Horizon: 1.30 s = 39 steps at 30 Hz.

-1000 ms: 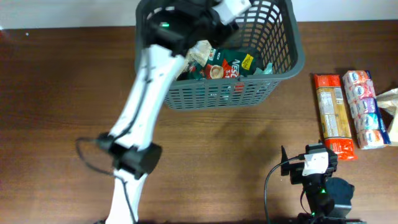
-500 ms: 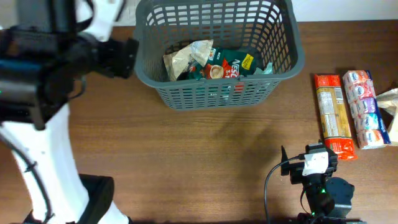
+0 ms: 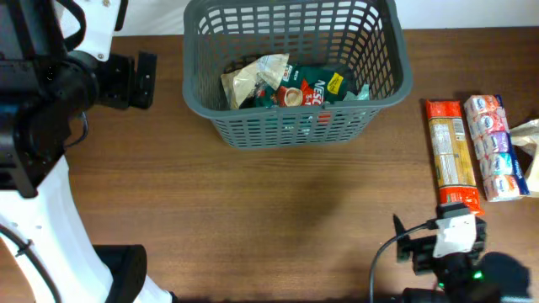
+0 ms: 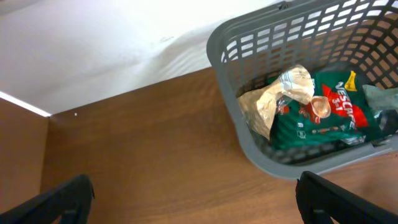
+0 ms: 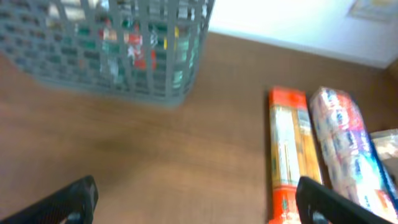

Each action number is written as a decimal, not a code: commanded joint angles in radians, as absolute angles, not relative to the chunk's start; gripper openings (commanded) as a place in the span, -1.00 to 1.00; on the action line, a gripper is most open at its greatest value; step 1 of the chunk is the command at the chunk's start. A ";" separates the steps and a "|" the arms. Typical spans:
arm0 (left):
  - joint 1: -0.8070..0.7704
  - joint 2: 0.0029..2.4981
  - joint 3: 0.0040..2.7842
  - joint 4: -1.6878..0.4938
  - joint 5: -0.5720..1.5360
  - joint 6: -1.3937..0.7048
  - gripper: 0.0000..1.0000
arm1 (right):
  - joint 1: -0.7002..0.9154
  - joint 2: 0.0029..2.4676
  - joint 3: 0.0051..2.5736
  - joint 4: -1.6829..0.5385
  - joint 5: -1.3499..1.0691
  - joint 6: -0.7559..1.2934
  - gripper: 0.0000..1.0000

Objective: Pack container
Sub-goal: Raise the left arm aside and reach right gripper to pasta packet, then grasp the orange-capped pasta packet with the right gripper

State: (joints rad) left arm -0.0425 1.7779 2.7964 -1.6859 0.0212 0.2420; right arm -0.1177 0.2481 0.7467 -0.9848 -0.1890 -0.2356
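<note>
Leftward since half a second ago, the left claw [image 4: 198, 202] hangs with fingers apart and empty beside the container [image 3: 295, 128], which sits at the far edge of the surface [image 3: 278, 210] holding a green packet [image 3: 310, 89] and a beige bag [image 3: 251, 77]. The right claw [image 5: 199, 202], also apart, has shifted toward the near right corner by an orange packet [image 3: 451, 164].

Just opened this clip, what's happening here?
Two arms are packing a basket. It already holds a beige bag and a green packet. The left gripper is open and empty, over bare table to the basket's left. The right gripper, also open and empty, is near the pasta packet and a multipack, which lie unpacked right of the basket.
</note>
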 commanded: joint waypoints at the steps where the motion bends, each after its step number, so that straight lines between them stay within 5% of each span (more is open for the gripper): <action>1: -0.036 1.769 2.796 -1.687 0.018 0.233 0.99 | -0.112 0.486 0.983 -1.103 -0.155 -0.227 0.98; 9: -0.036 1.769 2.796 -1.687 0.018 0.233 0.99 | -0.112 0.876 1.320 -1.211 -0.418 -0.226 0.98; 18: -0.036 1.769 2.796 -1.687 0.018 0.233 0.99 | -0.161 1.205 1.330 -1.125 0.059 -0.084 0.98; 29: -0.036 1.769 2.796 -1.687 0.018 0.233 0.99 | -0.454 1.541 1.330 -0.946 0.031 -0.099 0.98; 39: -0.036 1.769 2.796 -1.687 0.018 0.233 0.99 | -0.464 1.766 1.330 -0.809 0.015 -0.206 0.98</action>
State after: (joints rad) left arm -0.0425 1.7779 2.7956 -1.6871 0.0212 0.2417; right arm -0.4641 1.7031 1.3151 -0.8215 0.0292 -0.1841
